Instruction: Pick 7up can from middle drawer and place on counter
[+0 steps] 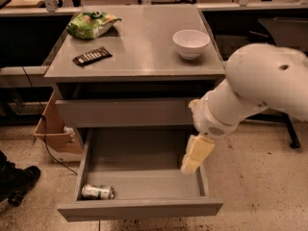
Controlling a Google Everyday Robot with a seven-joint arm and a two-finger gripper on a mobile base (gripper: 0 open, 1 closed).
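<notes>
7up can (97, 192) lies on its side in the middle drawer (144, 177), in the front-left corner, touching nothing else. The counter (144, 57) tops the cabinet. On it are a green snack bag (91, 24) at 10 o'clock, a white bowl (191, 43) at 2 o'clock, and a dark flat packet (92, 56) at 9 o'clock. The drawer stands pulled open below a closed upper one. The white arm (260, 85) reaches in from 3 o'clock. Its gripper (196, 155) hangs over the drawer's right side, near the right wall. It is open, and it grasps nothing visible. The can sits well apart from it, at about 8 o'clock.
</notes>
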